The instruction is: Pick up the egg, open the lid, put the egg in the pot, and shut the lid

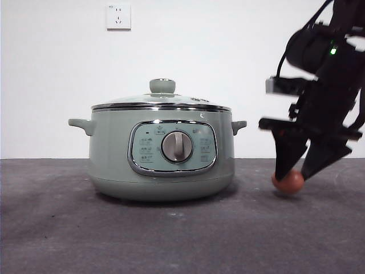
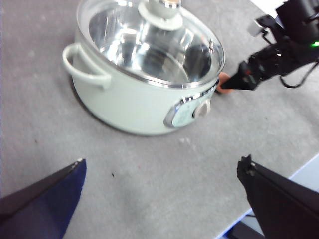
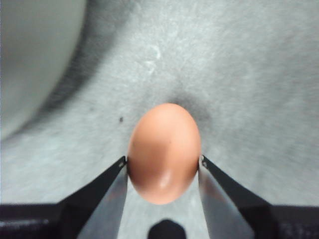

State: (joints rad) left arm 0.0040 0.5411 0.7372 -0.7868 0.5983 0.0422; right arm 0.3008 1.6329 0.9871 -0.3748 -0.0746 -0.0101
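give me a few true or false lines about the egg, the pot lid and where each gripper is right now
1. The lid sits closed on the pot. True.
2. The egg is already inside the pot. False: it is held just above the grey table beside the pot.
3. The right gripper has a finger on each side of the egg. True.
4. The left gripper is holding the lid's knob. False: it hovers open, apart from the pot, holding nothing.
5. The egg has been lifted clear of the table. True: in the front view it is just above the table.
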